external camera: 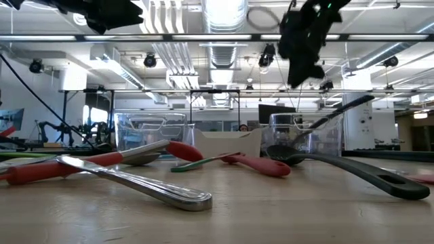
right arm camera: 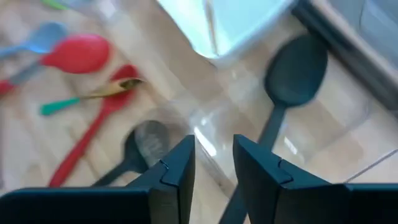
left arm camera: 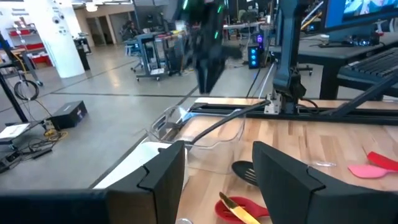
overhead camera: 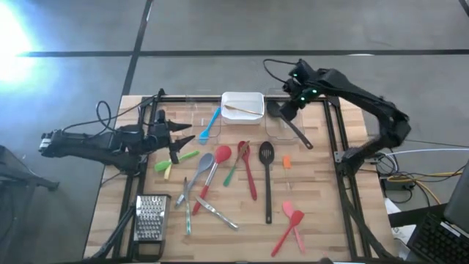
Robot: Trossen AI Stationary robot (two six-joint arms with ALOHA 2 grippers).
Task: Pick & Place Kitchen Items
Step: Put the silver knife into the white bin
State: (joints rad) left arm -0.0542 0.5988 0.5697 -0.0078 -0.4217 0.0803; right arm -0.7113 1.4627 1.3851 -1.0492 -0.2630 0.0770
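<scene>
— Shiny metal cutlery [external camera: 139, 181] lies closest, flat on the table [external camera: 285, 217]; it crosses over a red handle [external camera: 47, 169]. Where is the right gripper?

— Up high; the right gripper [right arm camera: 214, 149] hangs over a clear tub [external camera: 279, 130]; its two fingers stand a little apart, and nothing is between them.

— What is under it?

— Look, a black spoon [right arm camera: 297, 62]; its round end sits inside the tub, right below the fingers; its handle leans out over the rim.

— And beside that gripper?

— You can see a white box [overhead camera: 253, 99] just beside it, on the side toward the left gripper; a thin tan stick [overhead camera: 242, 109] lies in the box; a blue spoon [overhead camera: 211, 123] lies just past the box, on that same side.

— What about the left gripper?

— Well, the left gripper [left arm camera: 217, 152] hovers over the table, well apart from the right one; its fingers are wide and hold nothing.

— What is near it?

— Green utensils [overhead camera: 182, 158] lie just beside its fingers; a little farther out in front of it lie a grey spoon [overhead camera: 204, 163], a red spoon [overhead camera: 222, 155] and a black slotted spoon [overhead camera: 267, 183]; two pink spatulas [overhead camera: 289, 220] lie far from both grippers; a metal grater [overhead camera: 150, 218] lies alone on the left gripper's side, well apart from it.
</scene>
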